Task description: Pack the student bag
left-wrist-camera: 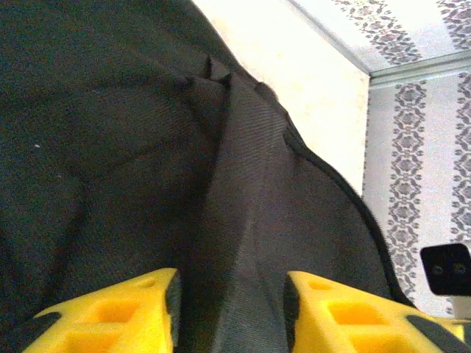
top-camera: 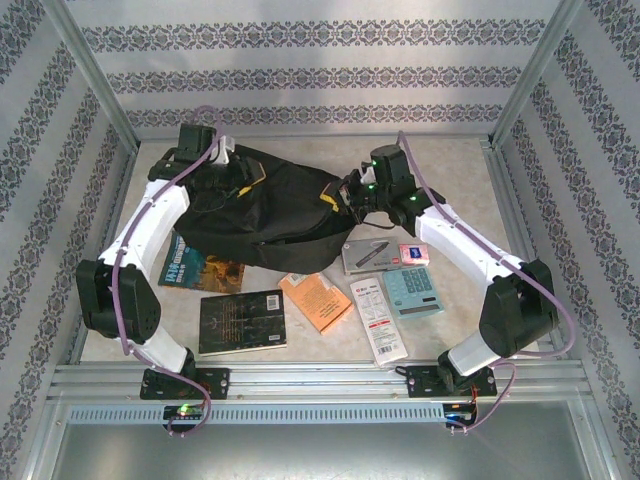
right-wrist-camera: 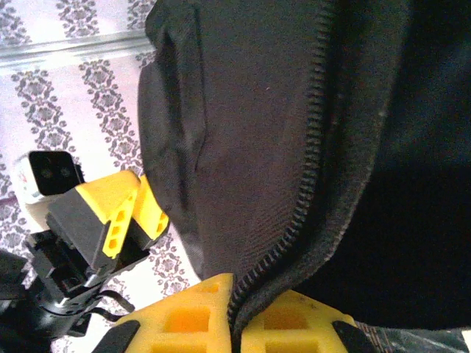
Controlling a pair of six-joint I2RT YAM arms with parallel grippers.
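Bag [top-camera: 280, 210] pinched in right hand [right-wrist-camera: 235, 318]; seemingly loose inside parted left hand [left-wrist-camera: 232, 301].

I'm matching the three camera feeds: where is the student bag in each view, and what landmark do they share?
Top external: student bag just above picture centre.
Left wrist: student bag left and centre, a fold between the fingers of the left gripper.
Right wrist: student bag centre and right, zip edge pinched by the right gripper.
Shared landmark: the patterned wall.
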